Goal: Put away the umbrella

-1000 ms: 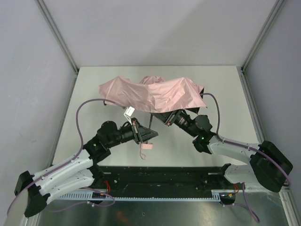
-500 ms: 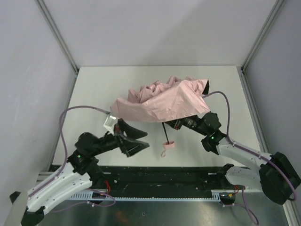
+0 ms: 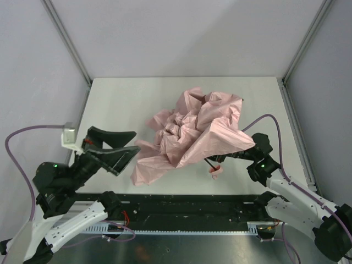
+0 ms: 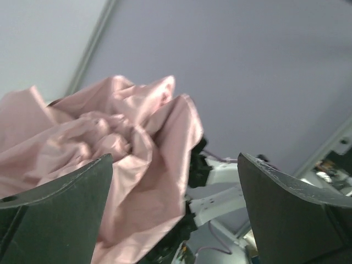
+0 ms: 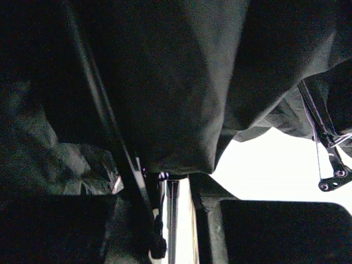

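The umbrella (image 3: 192, 129) hangs over the middle of the table, its pale pink canopy crumpled into a bunch. Its small pink handle (image 3: 215, 172) shows just below the fabric's near edge. My left gripper (image 3: 129, 147) is raised to the left of the fabric, apart from it. In the left wrist view that gripper (image 4: 176, 203) stands open, with pink fabric (image 4: 110, 143) beyond its fingers and nothing between them. My right gripper (image 5: 176, 231) is hidden under the canopy from above. It is shut on the thin black shaft (image 5: 175, 220), with the dark underside (image 5: 181, 82) overhead.
The white table (image 3: 121, 104) is walled by grey panels with metal corner posts. A black rail (image 3: 187, 206) runs along the near edge between the arm bases. A black rib with its joint (image 5: 327, 170) hangs at the right of the right wrist view.
My left gripper opened, let go of the umbrella and pulled back to the left and upward. The canopy collapsed from a spread sheet into a crumpled bunch. The right arm drew back, still holding.
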You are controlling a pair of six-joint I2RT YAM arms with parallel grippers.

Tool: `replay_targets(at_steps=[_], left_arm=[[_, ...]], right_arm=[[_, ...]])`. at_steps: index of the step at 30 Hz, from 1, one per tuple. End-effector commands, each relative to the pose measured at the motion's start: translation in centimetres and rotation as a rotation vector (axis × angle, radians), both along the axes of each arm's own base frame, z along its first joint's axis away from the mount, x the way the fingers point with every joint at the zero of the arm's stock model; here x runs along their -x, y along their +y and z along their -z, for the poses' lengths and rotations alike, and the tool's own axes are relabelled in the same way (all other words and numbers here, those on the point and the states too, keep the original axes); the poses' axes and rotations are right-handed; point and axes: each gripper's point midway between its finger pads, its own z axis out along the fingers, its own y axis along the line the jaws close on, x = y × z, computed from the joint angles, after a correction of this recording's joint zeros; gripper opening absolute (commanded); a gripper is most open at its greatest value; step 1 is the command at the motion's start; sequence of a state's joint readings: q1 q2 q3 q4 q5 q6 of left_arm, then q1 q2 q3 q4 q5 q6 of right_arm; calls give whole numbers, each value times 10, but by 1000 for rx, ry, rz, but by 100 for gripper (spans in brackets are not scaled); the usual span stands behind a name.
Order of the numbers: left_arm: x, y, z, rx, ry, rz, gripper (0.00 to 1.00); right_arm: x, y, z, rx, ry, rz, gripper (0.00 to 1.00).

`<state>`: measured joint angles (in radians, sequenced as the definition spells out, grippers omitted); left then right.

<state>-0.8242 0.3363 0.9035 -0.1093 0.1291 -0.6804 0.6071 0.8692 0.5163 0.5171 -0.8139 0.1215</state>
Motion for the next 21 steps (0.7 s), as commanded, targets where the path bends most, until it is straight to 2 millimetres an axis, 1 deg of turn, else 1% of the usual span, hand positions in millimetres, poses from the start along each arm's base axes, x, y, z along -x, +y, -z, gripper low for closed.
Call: replay_targets(at_steps=[1, 3, 4, 5, 7, 8, 11, 13, 15, 17, 19, 21], left_arm=[[-32, 2, 37, -147, 109, -143, 96], [-29, 15, 42, -145, 79, -188, 93], [-27, 21, 47, -139, 74, -204, 89], [-25, 25, 54, -134, 76, -211, 84], [-21, 26, 67, -125, 86, -191, 80], [-19, 23, 75, -129, 91, -175, 82], [-13, 11, 93, -169, 94, -110, 93], [-16, 7, 106, -205, 115, -100, 95], [-21, 4, 118, -234, 150, -112, 95], [-32, 5, 128, -253, 199, -157, 92], [-42, 7, 133, -265, 237, -201, 90], [-48, 3, 136, -279, 260, -214, 88]], right_arm=[[7, -11, -54, -144, -63, -2, 0], [7, -15, -60, -168, -13, -13, 0], [7, -16, -62, -179, 7, -20, 0], [7, -17, -64, -187, 31, -28, 0], [7, -18, -65, -197, 65, -39, 0], [7, -18, -65, -197, 75, -42, 0], [7, -20, -65, -198, 95, -44, 0], [7, -23, -67, -203, 106, -39, 0], [6, -27, -69, -209, 119, -34, 0], [7, -29, -70, -211, 129, -38, 0], [8, -32, -71, -211, 134, -39, 0], [7, -34, -72, -214, 142, -34, 0]])
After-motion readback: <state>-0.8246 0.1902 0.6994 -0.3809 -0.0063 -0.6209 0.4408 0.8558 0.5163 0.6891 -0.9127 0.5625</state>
